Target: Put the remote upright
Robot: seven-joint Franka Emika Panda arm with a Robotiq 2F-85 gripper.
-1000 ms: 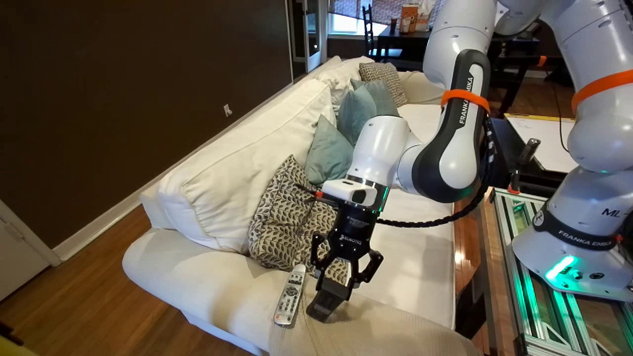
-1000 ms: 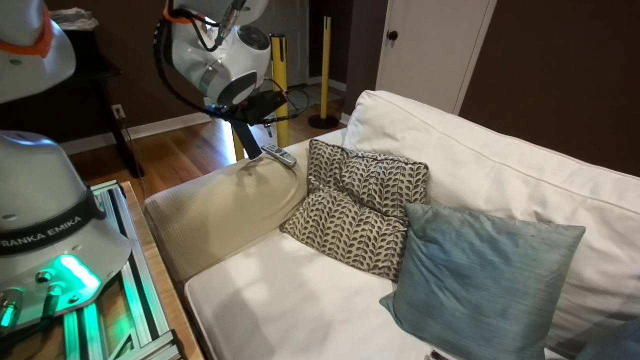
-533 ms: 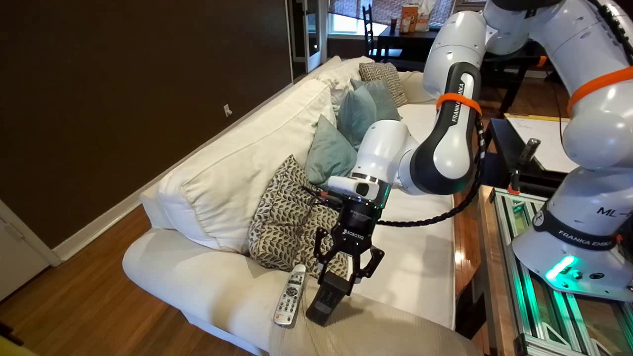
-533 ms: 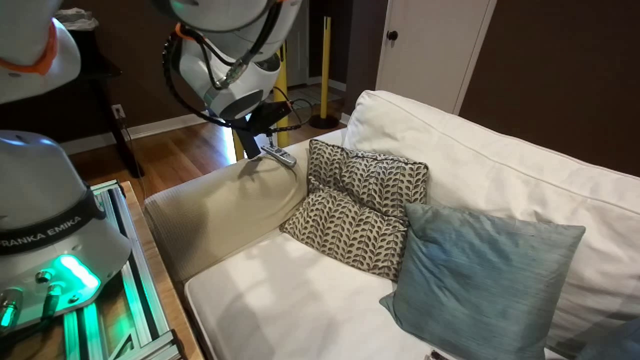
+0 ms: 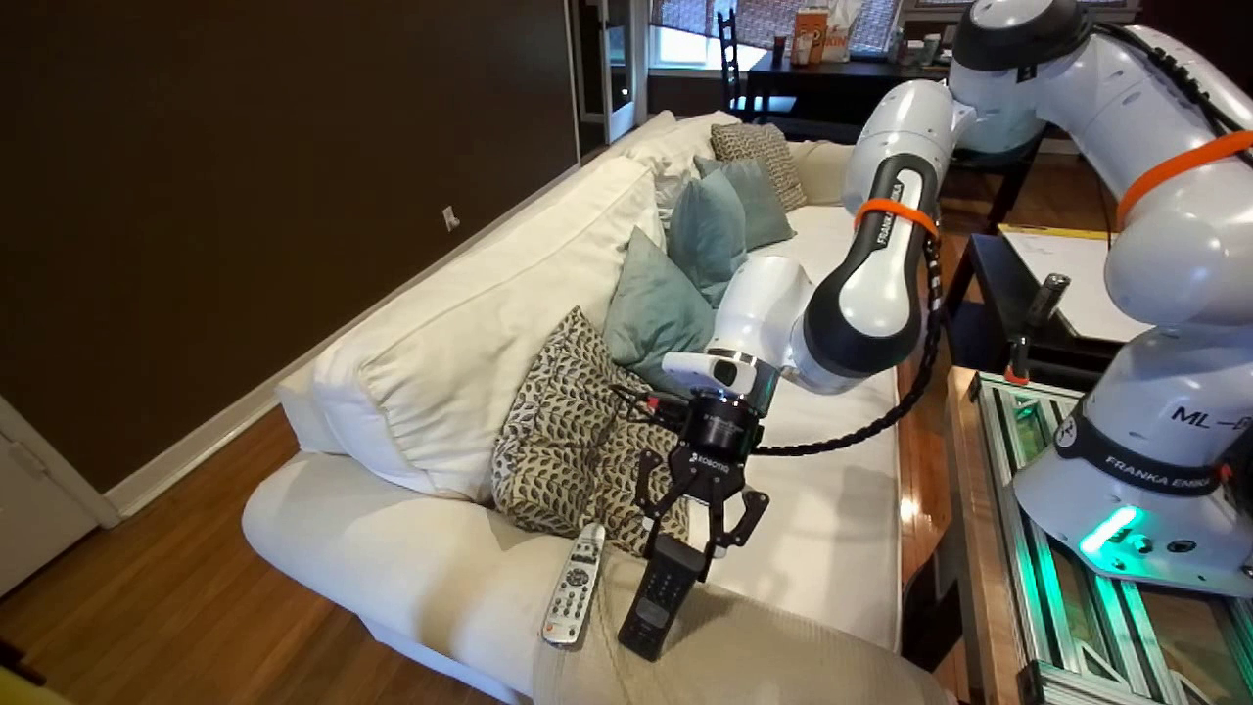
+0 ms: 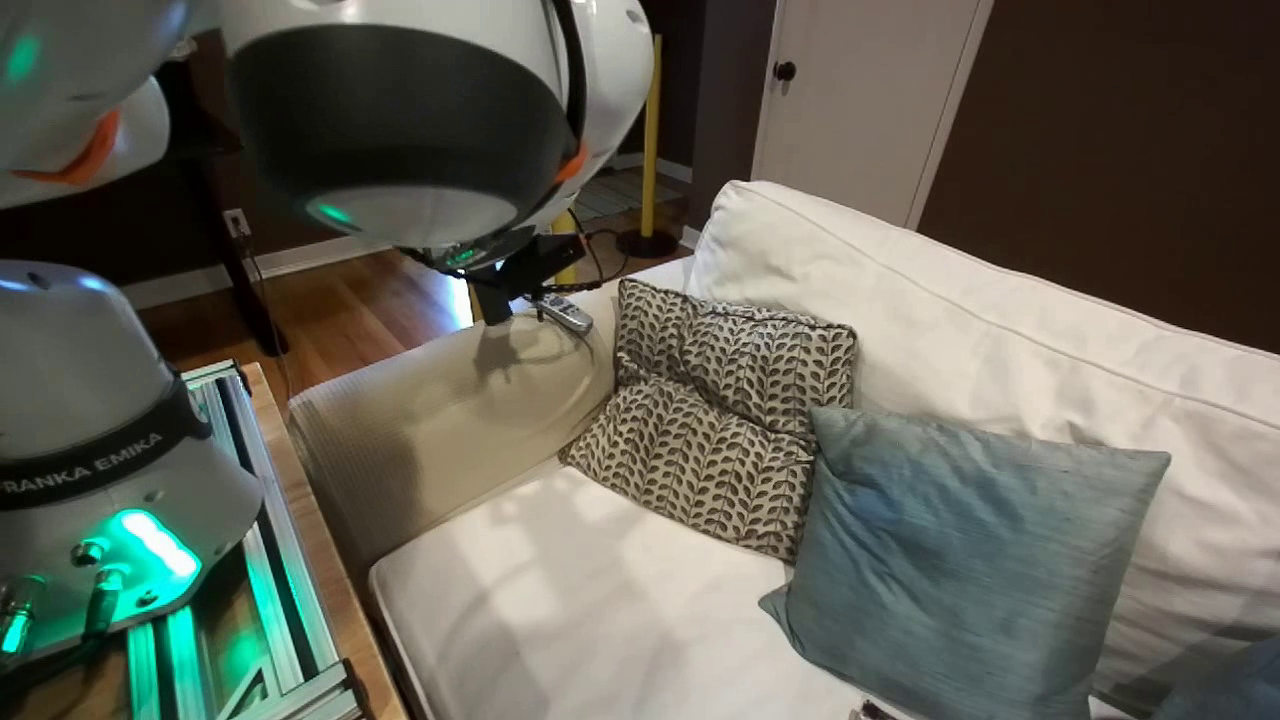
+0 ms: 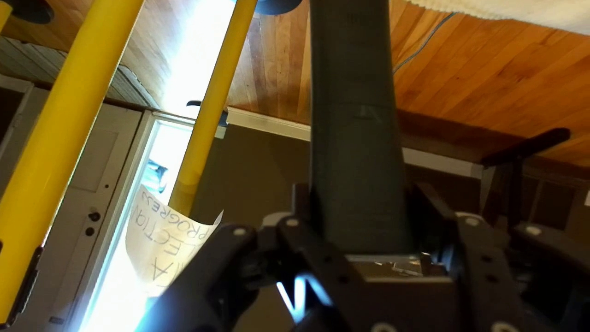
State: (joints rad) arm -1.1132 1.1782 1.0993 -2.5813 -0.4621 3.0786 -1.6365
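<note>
We see a bright window (image 5: 690, 47), a base (image 5: 1136, 421) glowing green and soft shadows across the sofa (image 6: 560, 590); in the wrist view, glare whitens a strip of floor (image 7: 465, 83) and close edges blur.

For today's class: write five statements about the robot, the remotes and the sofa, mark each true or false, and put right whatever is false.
1. The gripper holds the black remote. True.
2. Both remotes are in the gripper. False: the silver remote lies on the sofa arm.
3. A patterned cushion sits beside the sofa arm. True.
4. Every cushion is patterned. False: a blue cushion is plain.
5. An orange band wraps the robot arm. True.
</note>
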